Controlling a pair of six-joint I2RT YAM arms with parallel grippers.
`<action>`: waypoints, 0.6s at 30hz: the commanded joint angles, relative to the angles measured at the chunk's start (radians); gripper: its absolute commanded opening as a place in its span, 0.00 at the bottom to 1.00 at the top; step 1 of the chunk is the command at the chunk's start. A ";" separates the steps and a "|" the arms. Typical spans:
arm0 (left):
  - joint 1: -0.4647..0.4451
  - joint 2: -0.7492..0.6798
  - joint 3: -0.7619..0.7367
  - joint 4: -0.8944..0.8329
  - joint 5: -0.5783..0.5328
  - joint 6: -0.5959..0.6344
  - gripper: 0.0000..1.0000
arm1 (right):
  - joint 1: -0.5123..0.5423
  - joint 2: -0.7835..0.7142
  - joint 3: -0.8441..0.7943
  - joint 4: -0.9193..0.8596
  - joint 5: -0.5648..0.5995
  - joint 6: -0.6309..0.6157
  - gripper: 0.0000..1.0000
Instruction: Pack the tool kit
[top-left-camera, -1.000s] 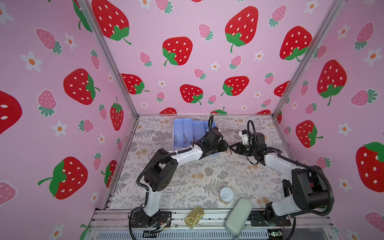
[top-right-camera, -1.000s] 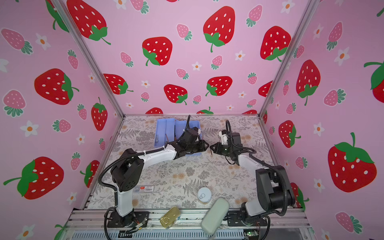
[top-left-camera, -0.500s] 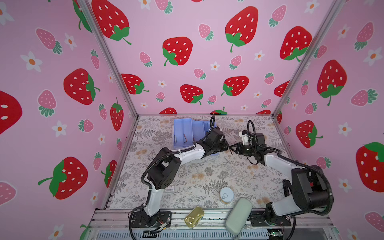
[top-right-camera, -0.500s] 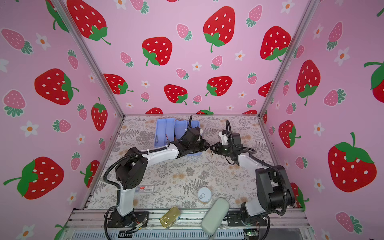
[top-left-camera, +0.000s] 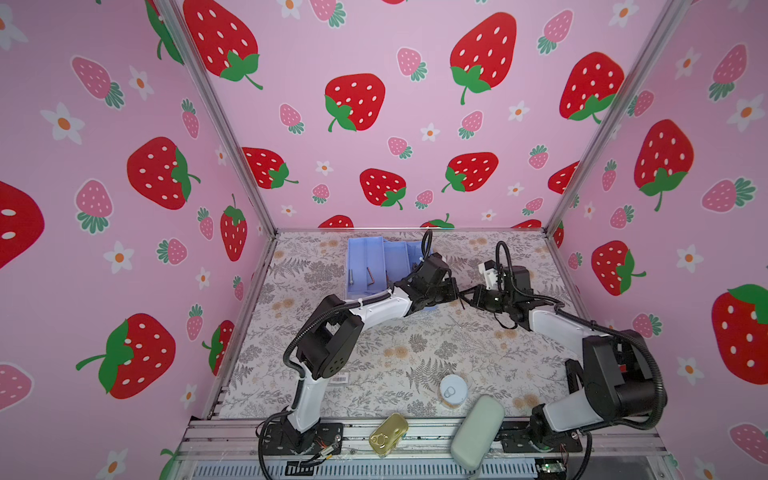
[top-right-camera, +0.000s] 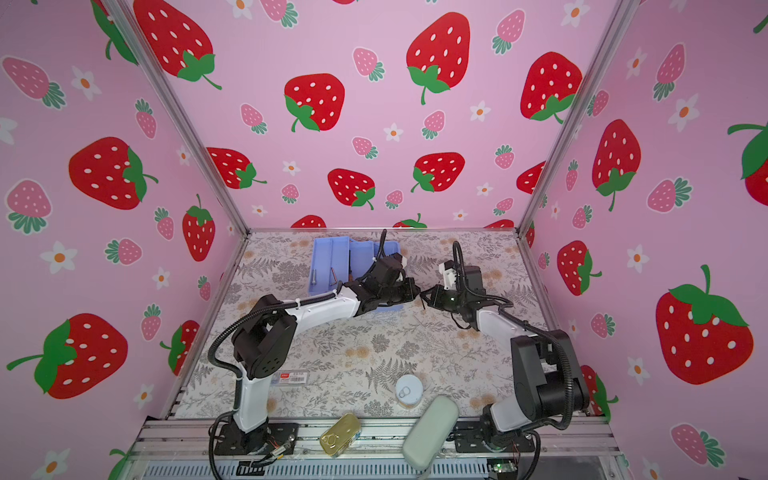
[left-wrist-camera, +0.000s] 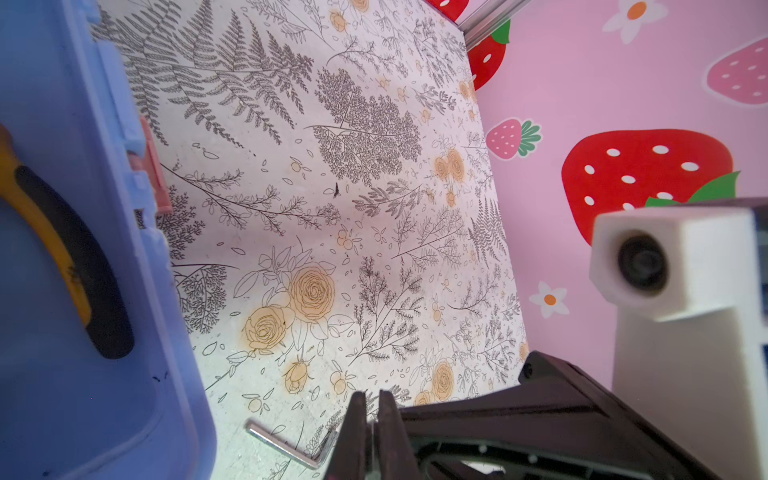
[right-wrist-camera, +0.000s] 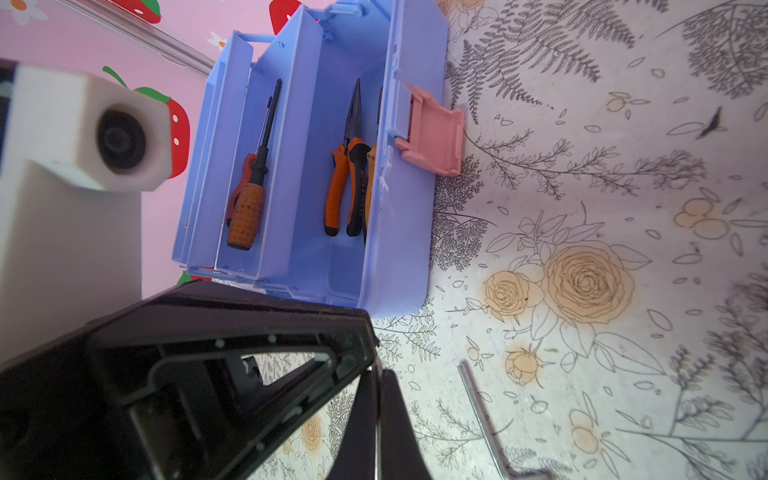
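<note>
Well in front of the tool kit (top-left-camera: 399, 257), a grey-green case (top-left-camera: 476, 432) and a gold tin (top-left-camera: 388, 434) lie at the near edge. Just beside the kit, the left gripper (left-wrist-camera: 372, 405) and the right gripper (right-wrist-camera: 379, 386) meet tip to tip, handing over a hex key. Another hex key (right-wrist-camera: 482, 415) lies free near them. The kit itself stands open at the far end, with pliers (right-wrist-camera: 356, 187) inside.

Left arm (top-left-camera: 382, 309) and right arm (top-left-camera: 557, 326): white link shells between bulky black joint housings, black corrugated cable conduit (top-left-camera: 371, 297) looping along each. Black fingers (right-wrist-camera: 395, 424) are hollow triangular frames dotted with small screws. A white blocky wrist camera housing (left-wrist-camera: 681, 266) holds 1 round black lens.
</note>
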 joint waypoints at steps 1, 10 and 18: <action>-0.009 0.016 0.046 -0.006 -0.009 -0.002 0.00 | 0.005 0.009 -0.011 0.042 -0.050 0.006 0.12; 0.024 -0.045 -0.004 -0.030 -0.063 0.022 0.00 | -0.007 0.013 0.003 0.034 -0.033 -0.017 0.40; 0.081 -0.114 -0.074 -0.039 -0.076 0.037 0.00 | -0.048 -0.013 -0.005 0.025 -0.020 -0.037 0.40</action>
